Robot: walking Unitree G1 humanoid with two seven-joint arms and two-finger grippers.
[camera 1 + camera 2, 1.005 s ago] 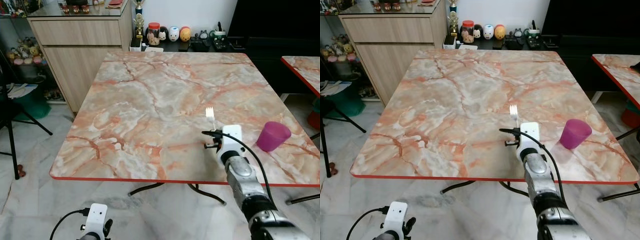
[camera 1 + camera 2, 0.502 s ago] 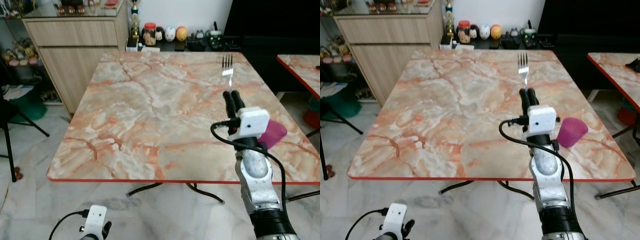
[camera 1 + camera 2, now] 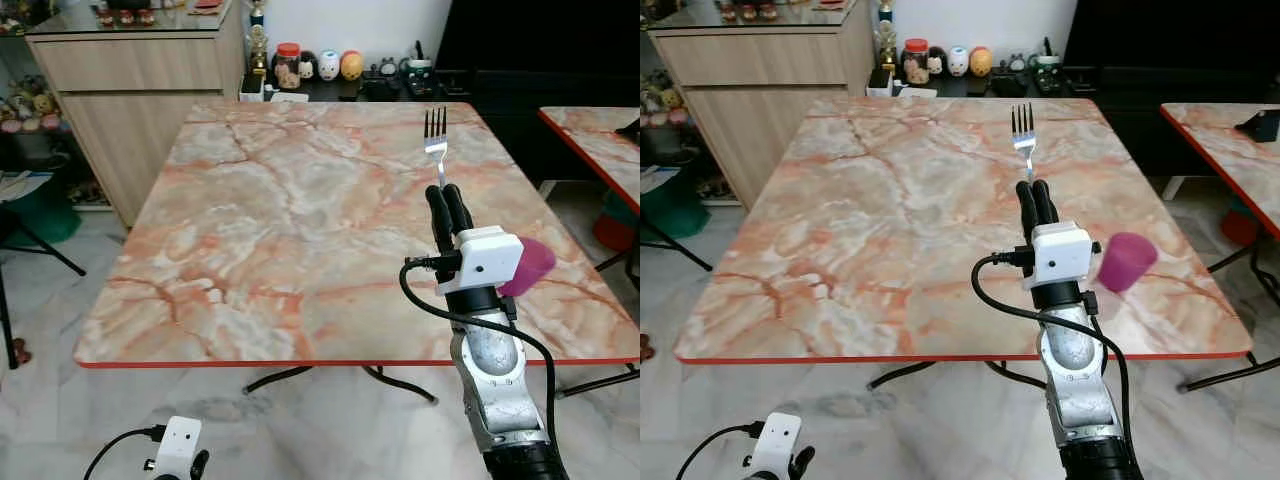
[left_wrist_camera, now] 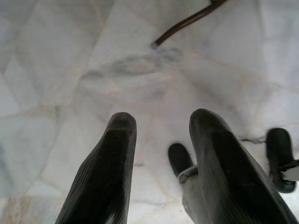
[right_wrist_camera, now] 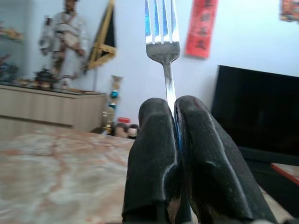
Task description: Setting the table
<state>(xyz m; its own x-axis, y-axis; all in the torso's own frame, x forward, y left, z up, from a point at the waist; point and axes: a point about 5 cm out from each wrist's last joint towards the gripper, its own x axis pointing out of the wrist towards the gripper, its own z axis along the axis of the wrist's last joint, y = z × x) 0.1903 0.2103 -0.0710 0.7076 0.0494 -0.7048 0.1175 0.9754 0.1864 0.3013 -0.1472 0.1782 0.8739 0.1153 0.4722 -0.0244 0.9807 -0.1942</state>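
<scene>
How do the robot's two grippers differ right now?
The right gripper is raised over the marble table, while the left gripper hangs low above the pale floor. The right gripper's fingers are pressed shut on a fork that stands upright, tines up; the left gripper's fingers are spread apart with nothing between them. Both have two long black fingers.

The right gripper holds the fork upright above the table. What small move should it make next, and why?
Probably keep the fork raised and carry it right, toward the other table. The right gripper is shut on its handle, tines up, well above the surface.
</scene>
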